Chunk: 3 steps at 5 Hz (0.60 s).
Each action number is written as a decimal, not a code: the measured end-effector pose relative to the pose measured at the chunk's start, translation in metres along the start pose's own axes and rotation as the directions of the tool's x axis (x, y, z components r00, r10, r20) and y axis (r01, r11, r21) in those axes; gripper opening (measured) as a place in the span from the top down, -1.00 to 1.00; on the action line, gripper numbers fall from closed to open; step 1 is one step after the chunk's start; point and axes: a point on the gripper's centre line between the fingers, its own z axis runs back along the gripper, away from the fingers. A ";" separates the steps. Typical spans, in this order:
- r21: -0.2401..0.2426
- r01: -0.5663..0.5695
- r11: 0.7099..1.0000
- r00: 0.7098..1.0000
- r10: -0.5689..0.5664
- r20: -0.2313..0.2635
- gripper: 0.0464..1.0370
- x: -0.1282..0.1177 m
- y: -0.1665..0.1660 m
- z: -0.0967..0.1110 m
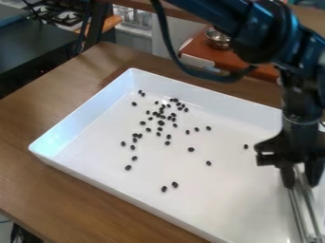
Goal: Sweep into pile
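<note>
Tool (300, 216), long and silvery, slants down over the near right part of the tray, its upper end pinched between the fingers of the gripper (300, 176), likely so that its length can do the sweeping while the arm keeps above the work. Beyond it, dark beans (161, 123) lie strewn over the white tray (95, 173), thickest towards the far corner, where its raised walls should stop strays rolling onto the wooden table (82, 199). Farther back sits a metal bowl (217, 39), apart from the tray and probably out of the sweep's way.
</note>
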 end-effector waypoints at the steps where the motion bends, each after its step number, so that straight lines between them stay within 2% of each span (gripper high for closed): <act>1: -0.051 0.047 0.998 0.997 -0.050 -0.052 0.40 0.021 0.019 0.010; 2: -0.094 0.120 0.988 0.989 -0.127 -0.069 0.40 0.038 0.047 0.022; 3: -0.127 0.242 0.962 0.965 -0.253 -0.073 0.40 0.051 0.086 0.031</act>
